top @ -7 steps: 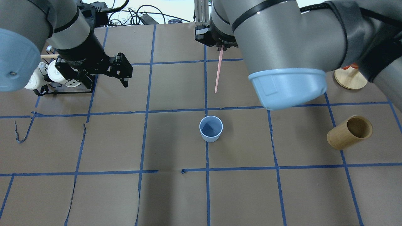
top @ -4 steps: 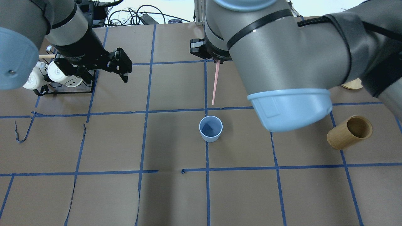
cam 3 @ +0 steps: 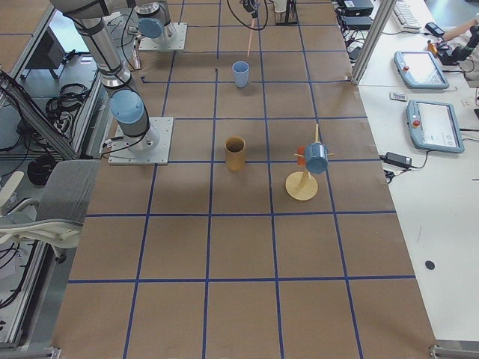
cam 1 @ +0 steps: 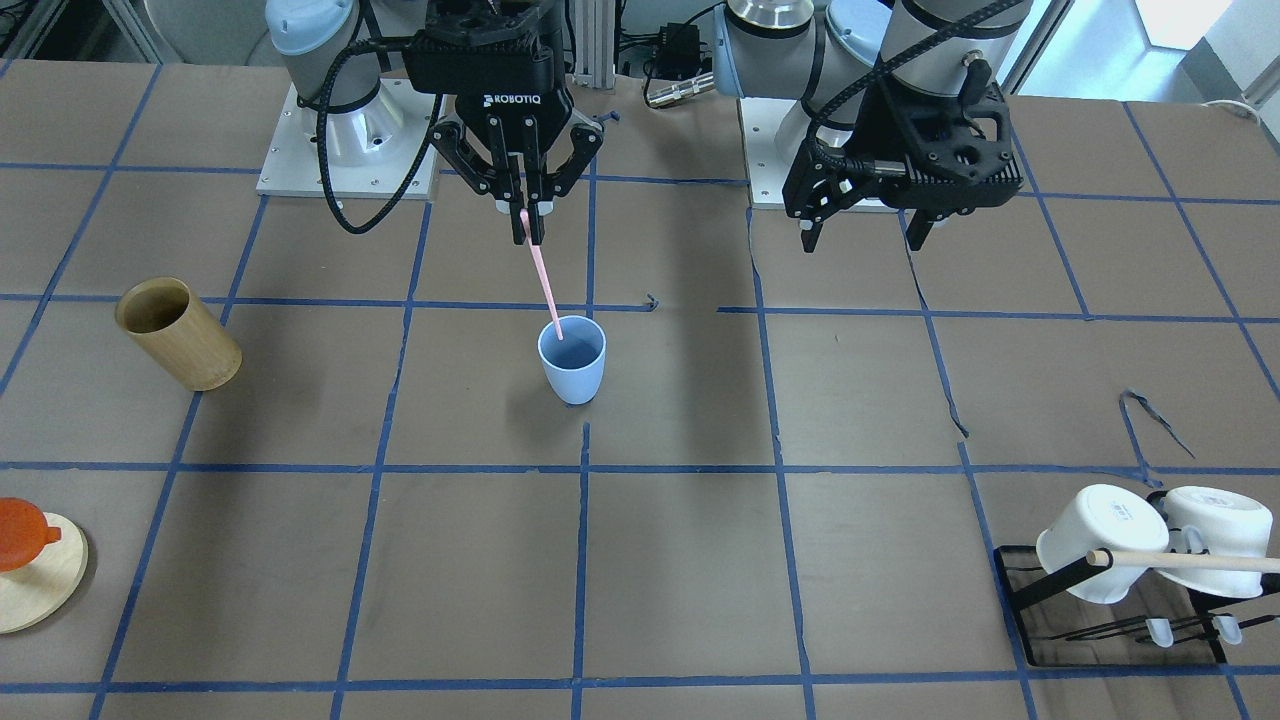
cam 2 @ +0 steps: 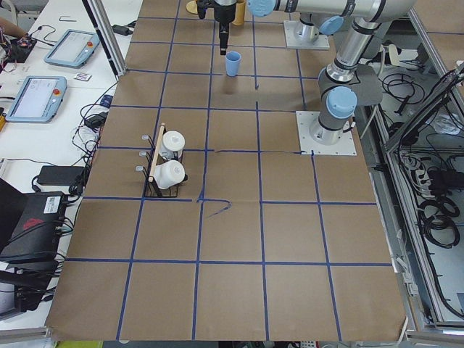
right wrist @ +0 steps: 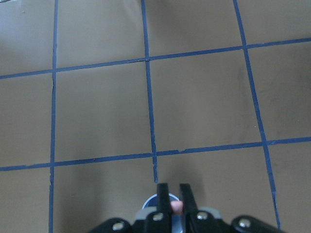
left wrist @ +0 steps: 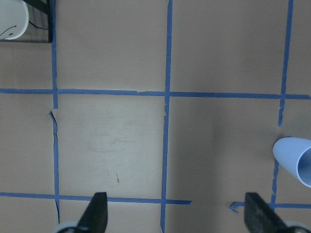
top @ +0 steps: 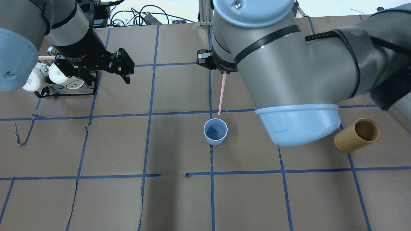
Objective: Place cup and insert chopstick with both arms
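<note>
The light blue cup (top: 215, 131) stands upright near the table's middle; it also shows in the front view (cam 1: 572, 360) and at the left wrist view's right edge (left wrist: 296, 160). My right gripper (cam 1: 527, 215) is shut on the top end of a pale pink chopstick (cam 1: 545, 285), which hangs nearly upright. Its lower tip is at the cup's mouth; it is not inside. The right wrist view shows the fingers closed on the stick (right wrist: 176, 207). In the overhead view the chopstick (top: 221, 94) points at the cup's far rim. My left gripper (cam 1: 865, 225) is open and empty, hovering left of the cup.
A tan bamboo cylinder (top: 357, 134) stands on the robot's right side of the cup. A black rack with white mugs (cam 1: 1130, 570) is at the far left of the table. A round wooden stand (cam 1: 30, 590) with an orange piece is at the far right.
My right gripper has moved the chopstick toward the robot, bringing its lower tip from well beyond the cup to the cup's mouth. The left gripper has barely moved and stays open.
</note>
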